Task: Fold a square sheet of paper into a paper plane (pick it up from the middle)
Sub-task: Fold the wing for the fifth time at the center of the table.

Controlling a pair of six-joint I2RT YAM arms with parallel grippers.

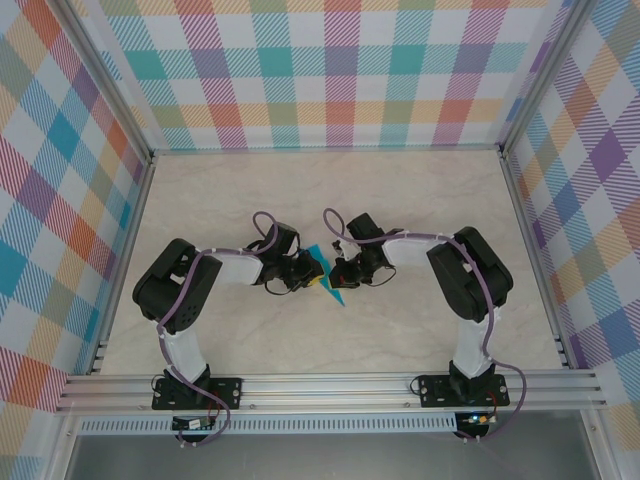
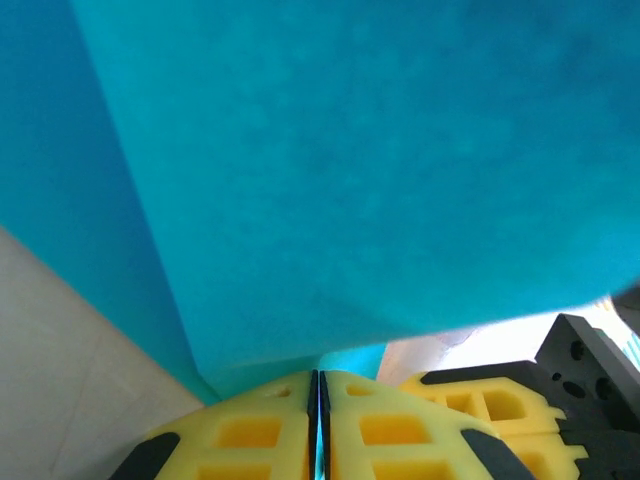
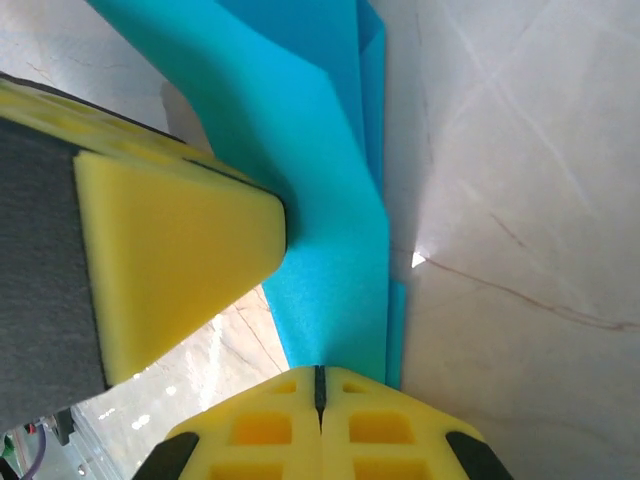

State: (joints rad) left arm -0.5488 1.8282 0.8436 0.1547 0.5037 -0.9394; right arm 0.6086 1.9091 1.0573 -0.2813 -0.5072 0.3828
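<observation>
One part-folded teal sheet of paper [image 1: 336, 294] sits at the middle of the worktop [image 1: 420, 190], caught between my two pairs of fingers. Its long axis runs near to far. My left fingers [image 2: 250, 435] are slightly open on it from the left. My right fingers [image 3: 385, 430] pinch it from the right, just beside them. Neither arm is nearer. The paper rises straight ahead of each pair, so I judge the next crease depends on that shared line.
</observation>
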